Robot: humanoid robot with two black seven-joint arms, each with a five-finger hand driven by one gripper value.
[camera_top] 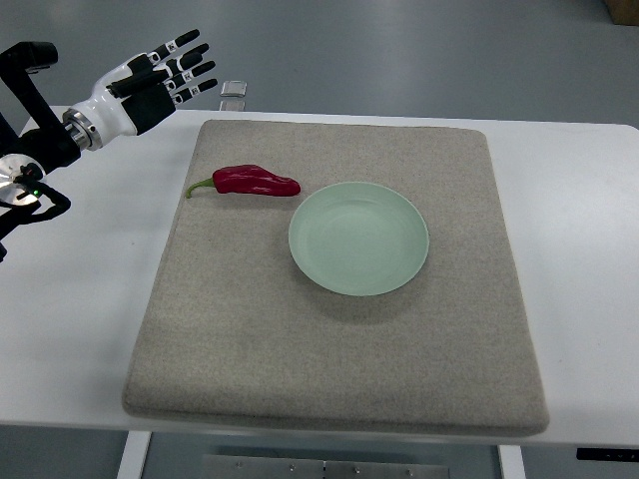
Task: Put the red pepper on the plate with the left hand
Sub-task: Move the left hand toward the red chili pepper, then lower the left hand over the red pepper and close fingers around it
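Note:
A red pepper (254, 182) with a green stem lies on the grey mat (339, 349), its stem pointing left. A pale green plate (358, 238) sits on the mat just right of the pepper, a small gap between them. My left hand (178, 72) hovers at the upper left, above the table's far edge and up-left of the pepper, fingers spread and holding nothing. The right hand does not show.
The mat lies on a white table (80, 299). A small clear object (234, 95) sits at the table's far edge next to my left hand. The left arm (40, 140) comes in over the table's left side.

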